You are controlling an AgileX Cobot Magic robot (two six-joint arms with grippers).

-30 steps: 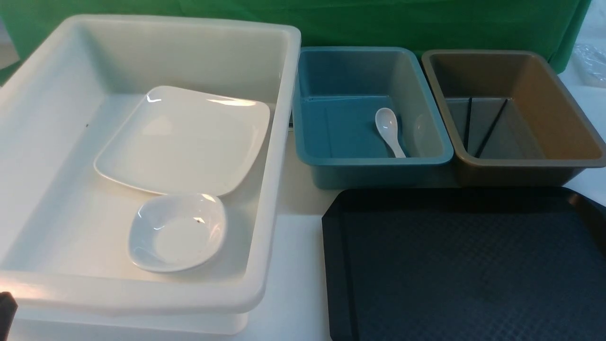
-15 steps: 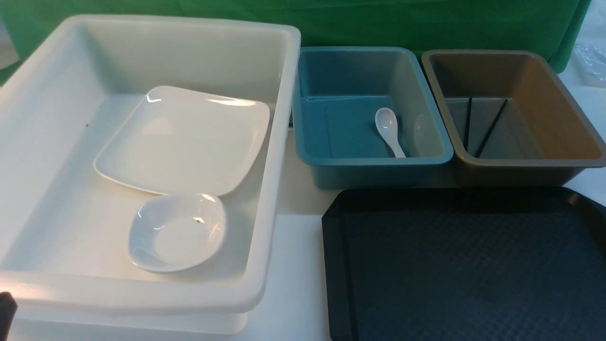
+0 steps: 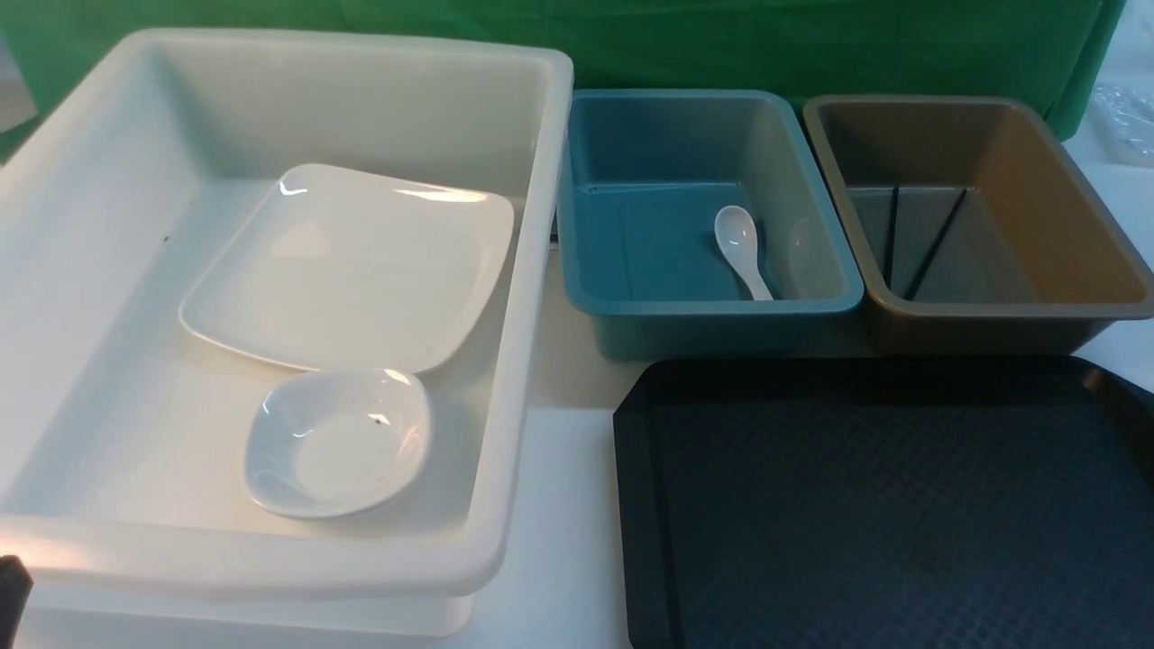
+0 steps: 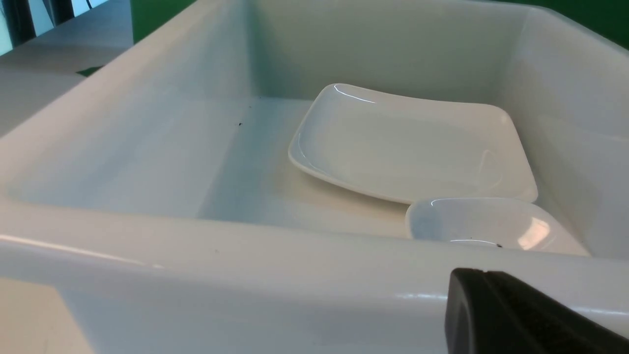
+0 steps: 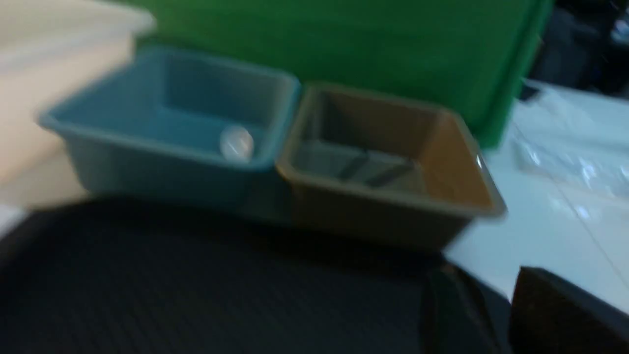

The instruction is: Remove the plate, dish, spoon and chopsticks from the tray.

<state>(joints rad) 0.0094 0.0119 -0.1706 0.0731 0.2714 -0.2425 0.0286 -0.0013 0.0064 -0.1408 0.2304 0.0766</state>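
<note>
The black tray [image 3: 883, 505] lies at the front right with nothing on it; it also shows blurred in the right wrist view [image 5: 196, 285]. The large white plate [image 3: 352, 266] and a small deep white dish [image 3: 338, 442] lie in the big white tub [image 3: 505, 361]. The white spoon [image 3: 741, 248] lies in the teal bin [image 3: 712, 306]. The black chopsticks [image 3: 933, 243] lie in the brown bin [image 3: 992, 311]. My left gripper [image 4: 484, 275] is shut and empty, just outside the tub's near wall; only its tip shows in the front view [image 3: 9, 586]. My right gripper [image 5: 528, 275] is part open and empty over the tray's right edge.
The teal and brown bins stand side by side behind the tray. A green cloth [image 3: 721, 45] hangs behind the bins. A strip of white table [image 3: 568, 469] runs between the tub and the tray. The right wrist view is blurred.
</note>
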